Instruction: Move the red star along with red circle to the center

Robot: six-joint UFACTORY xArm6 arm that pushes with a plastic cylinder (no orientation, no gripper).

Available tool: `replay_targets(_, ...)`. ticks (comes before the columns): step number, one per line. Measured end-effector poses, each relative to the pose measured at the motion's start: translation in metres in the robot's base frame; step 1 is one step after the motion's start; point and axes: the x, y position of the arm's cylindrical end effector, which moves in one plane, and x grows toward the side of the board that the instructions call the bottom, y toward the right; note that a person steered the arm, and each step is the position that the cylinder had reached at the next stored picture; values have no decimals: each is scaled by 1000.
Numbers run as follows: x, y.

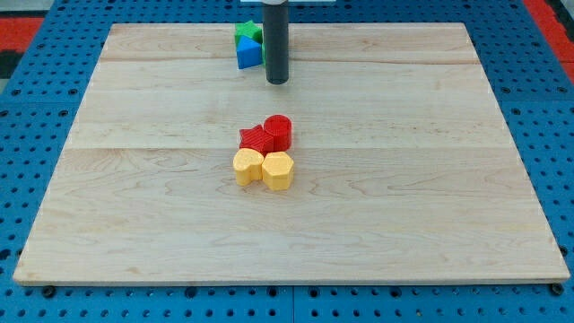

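Observation:
The red star (254,137) and the red circle (278,131) lie touching side by side near the middle of the wooden board (134,179). A yellow heart-like block (247,166) and a yellow hexagon (279,170) sit touching them just below. My tip (277,81) is at the end of the dark rod, toward the view's top, well above the red blocks and just right of a blue block (247,52) and a green block (247,33).
The blue and green blocks sit together at the board's top edge. A blue pegboard surface (45,135) surrounds the board, with red patches at the top corners.

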Motion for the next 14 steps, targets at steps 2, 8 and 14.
replay_targets(2,15,5)
replay_targets(8,124,-85)
replay_targets(14,150,-65)
